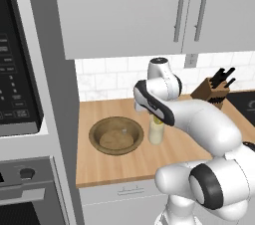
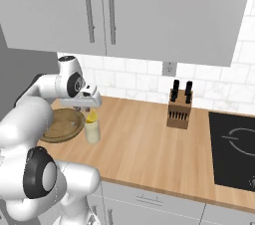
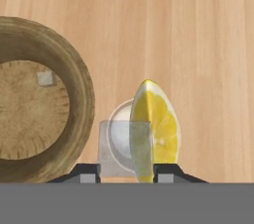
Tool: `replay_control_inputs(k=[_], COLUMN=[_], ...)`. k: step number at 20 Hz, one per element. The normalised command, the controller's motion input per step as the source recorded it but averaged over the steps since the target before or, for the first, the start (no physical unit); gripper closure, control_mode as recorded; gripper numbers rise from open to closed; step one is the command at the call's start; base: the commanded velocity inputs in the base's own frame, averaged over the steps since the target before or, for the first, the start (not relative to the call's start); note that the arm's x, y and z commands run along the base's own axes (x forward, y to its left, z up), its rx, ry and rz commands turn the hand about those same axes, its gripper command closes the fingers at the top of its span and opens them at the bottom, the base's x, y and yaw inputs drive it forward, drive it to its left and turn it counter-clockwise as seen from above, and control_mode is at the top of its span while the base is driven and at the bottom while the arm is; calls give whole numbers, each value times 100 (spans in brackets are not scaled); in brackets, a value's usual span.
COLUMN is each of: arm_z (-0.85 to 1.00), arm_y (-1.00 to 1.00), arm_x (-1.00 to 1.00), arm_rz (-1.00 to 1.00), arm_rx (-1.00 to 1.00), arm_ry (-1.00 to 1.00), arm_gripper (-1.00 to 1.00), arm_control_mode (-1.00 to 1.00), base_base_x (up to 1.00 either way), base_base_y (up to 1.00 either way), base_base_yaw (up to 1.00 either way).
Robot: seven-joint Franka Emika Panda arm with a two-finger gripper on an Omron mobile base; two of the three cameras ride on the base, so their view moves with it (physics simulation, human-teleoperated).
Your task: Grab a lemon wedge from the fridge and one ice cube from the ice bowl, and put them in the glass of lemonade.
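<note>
The gripper (image 3: 126,171) hangs over the small clear glass of pale yellow lemonade (image 1: 156,132), its two dark fingertips (image 3: 87,174) set apart at the bottom of the hand view. Between them sits a pale translucent ice cube, with the bright yellow lemon wedge (image 3: 155,129) standing on edge partly behind it, both over the round mouth of the glass (image 3: 121,119). Whether the fingertips press on the cube or stand free of it cannot be told. From the right base view the wedge (image 2: 92,116) perches at the top of the glass (image 2: 92,132), directly under the gripper (image 2: 84,105).

Just beside the glass lies the wide, shallow brown wooden ice bowl with a thick darker rim (image 1: 94,142); in the hand view a single small pale cube (image 3: 45,78) rests on its floor.

Both stand on a light wooden worktop (image 2: 144,144), which runs back to a white tiled wall (image 1: 107,77). Farther along it stands a brown wooden knife block with dark handles (image 2: 180,107), and past that a black glass cooktop (image 2: 234,149). Pale grey wall cabinets with slim bar handles (image 2: 164,15) hang overhead. To the left of the worktop rises a grey column holding a black-fronted microwave (image 1: 15,69) above an oven (image 1: 25,194).
</note>
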Motion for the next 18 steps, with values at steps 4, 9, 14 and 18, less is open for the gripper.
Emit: replay_control_inputs(k=[4, 9, 14, 18], arm_z=[0, 0, 0, 4], arm_y=[0, 0, 0, 0], arm_x=[0, 0, -3, -10], arm_rz=[0, 0, 0, 1], arm_rx=[0, 0, 0, 0], arm_ry=[0, 0, 0, -1], arm_gripper=[-100, -100, -100, -100], arm_control_mode=[-100, -100, -100, -100], base_base_x=[0, 0, 0, 0], base_base_y=[0, 0, 0, 0], base_base_yaw=[0, 0, 0, 0])
